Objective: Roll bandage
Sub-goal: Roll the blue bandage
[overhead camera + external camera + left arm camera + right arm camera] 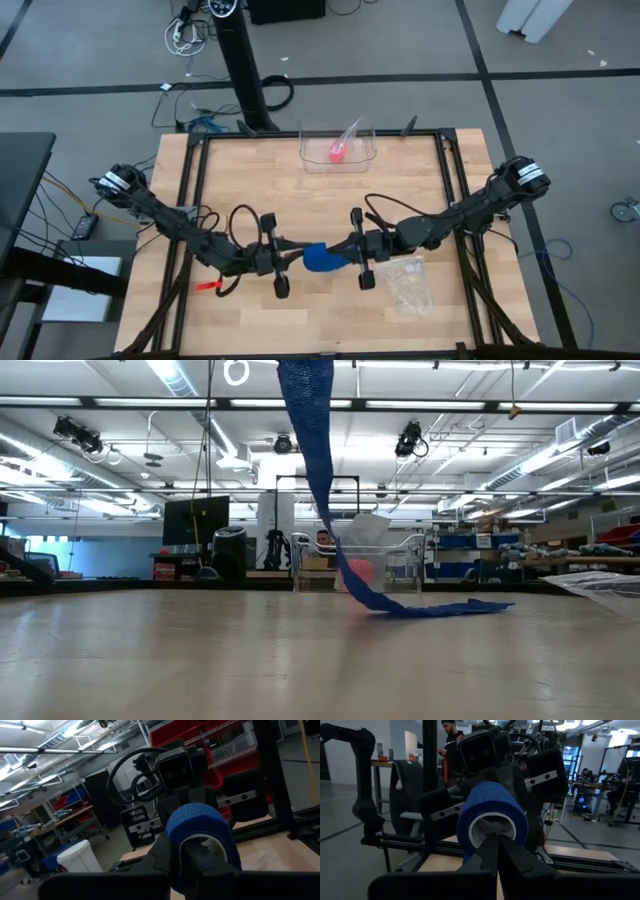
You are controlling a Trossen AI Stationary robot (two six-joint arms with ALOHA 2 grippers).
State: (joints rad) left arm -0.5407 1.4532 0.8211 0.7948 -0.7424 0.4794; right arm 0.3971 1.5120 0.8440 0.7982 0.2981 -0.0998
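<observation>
The bright blue bandage is partly rolled. Its roll is held up between my two grippers over the table's near middle. It also shows in the left wrist view and the right wrist view, each showing an end of its white hollow core. A loose strip hangs from the roll, and its tail lies on the table. My left gripper is shut on the roll from the left. My right gripper meets it from the right, fingers shut. My left gripper holds the roll's wall at the end facing it, one finger in the white core and one outside. The fingers come level from the table's left, along the roll's axis. The roll is lifted clear, its axis level. My right gripper comes level from the table's right with its fingers shut together. Their tips stand at the lower rim of the core's mouth. Whether they reach inside or only touch the rim, I cannot tell.
A clear plastic box with a small pink-red roll stands at the far middle of the table. A clear plastic bag lies near the right gripper. A small red thing hangs on the left arm's cable. A person stands beyond the table.
</observation>
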